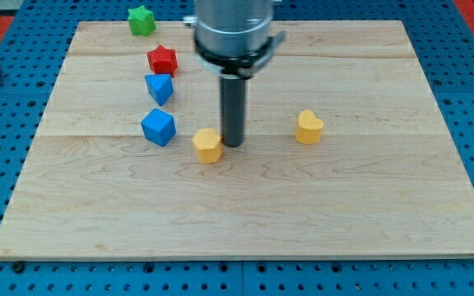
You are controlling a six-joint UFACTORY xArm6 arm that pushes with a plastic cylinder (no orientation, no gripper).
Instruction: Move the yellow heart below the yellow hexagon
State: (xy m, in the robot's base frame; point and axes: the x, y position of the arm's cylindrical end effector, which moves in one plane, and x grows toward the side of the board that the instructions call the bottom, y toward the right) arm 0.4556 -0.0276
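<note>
Blue pegboard lies all around the pale wooden table (245, 205), and the blocks sit on the wood. The yellow heart (309, 127) is on the view's right of the middle, alone, with bare wood all around it. The yellow hexagon (208, 145) is well apart from it, toward the view's left, a little lower down. My tip (232, 145) rests on the wood just beside the hexagon, on its right side, and I cannot tell if it touches. So the tip stands between the two yellow blocks, much nearer the hexagon. The tool is only a straight dark rod, so it has nothing to open or close and it holds nothing; it can only push. I think the heart has not been moved yet, because it is off to the side, not under the hexagon. Left of the hexagon is a blue cube (158, 127), then another blue block (160, 87) above it, a red star (162, 59) higher still, and a green star (141, 20) at the top edge.
</note>
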